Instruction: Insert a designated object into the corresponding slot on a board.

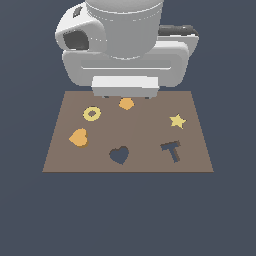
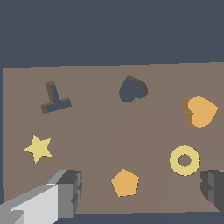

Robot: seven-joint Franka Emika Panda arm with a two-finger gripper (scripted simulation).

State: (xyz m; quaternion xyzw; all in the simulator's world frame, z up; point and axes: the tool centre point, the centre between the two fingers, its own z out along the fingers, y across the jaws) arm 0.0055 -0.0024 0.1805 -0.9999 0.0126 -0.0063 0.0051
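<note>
From the exterior view, the arm hangs over the far edge of the brown board [image 1: 131,137], its pincer [image 1: 125,96] hidden under the wrist body, so this angle cannot tell us how the jaws stand. The orange heart [image 1: 78,137] lies flat toward the exterior view's left, with the navy heart slot [image 1: 119,155] near it toward the front edge and nothing between them. Also in the picture are a yellow ring [image 1: 92,113], an orange polygon piece [image 1: 126,103] just under the wrist, a yellow star [image 1: 177,120] and a T-shaped cutout [image 1: 171,150]. Over to the wrist view: the pincer [image 2: 140,190] is spread wide and empty, both fingers [image 2: 70,190] clear of everything, the orange polygon [image 2: 125,183] sitting between them and the ring [image 2: 184,160] near one finger. The heart [image 2: 200,111] is off to one side, well apart from the jaws; the slot [image 2: 132,89] sits just beyond. My call: the reach is only starting, so swing over the heart, not the polygon, square the jaws across its lobes, then descend straight.
</note>
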